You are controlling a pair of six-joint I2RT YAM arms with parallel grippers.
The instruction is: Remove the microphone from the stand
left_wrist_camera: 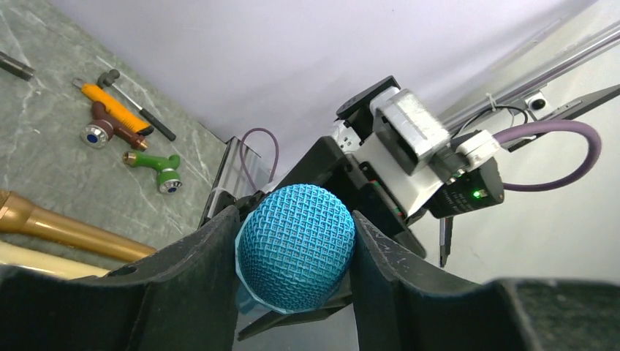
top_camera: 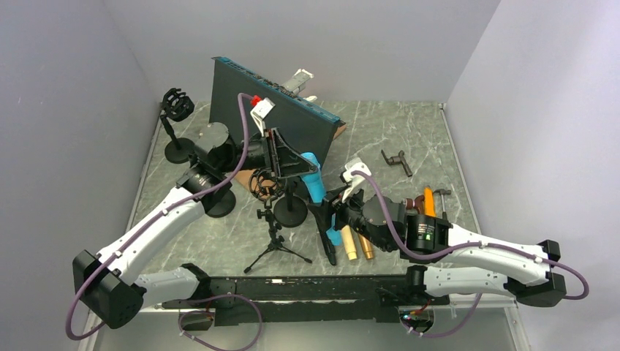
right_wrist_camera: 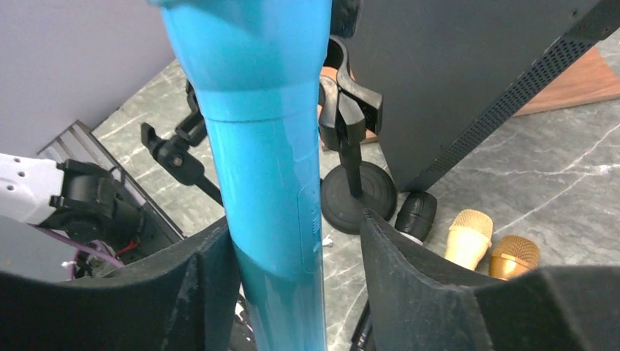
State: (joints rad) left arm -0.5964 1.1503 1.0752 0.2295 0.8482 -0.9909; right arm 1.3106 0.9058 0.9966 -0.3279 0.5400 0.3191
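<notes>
The weak point is a hold on the round mesh head alone. The left gripper (left_wrist_camera: 295, 223) is closed on the blue microphone (left_wrist_camera: 296, 248), both fingers pressed against its grille. That curved ball could roll or slip free if the pull goes crooked.

Further right, the right gripper (right_wrist_camera: 294, 221) is partly spread around the microphone's barrel. One finger touches it and the other stands clear with a gap, so it carries nothing. If the left hold failed, the microphone would likely slide through onto the surface (right_wrist_camera: 512, 168) or knock the black stand (right_wrist_camera: 349, 110) just left of the right gripper. I cannot tell whether a clip grips the barrel.
</notes>
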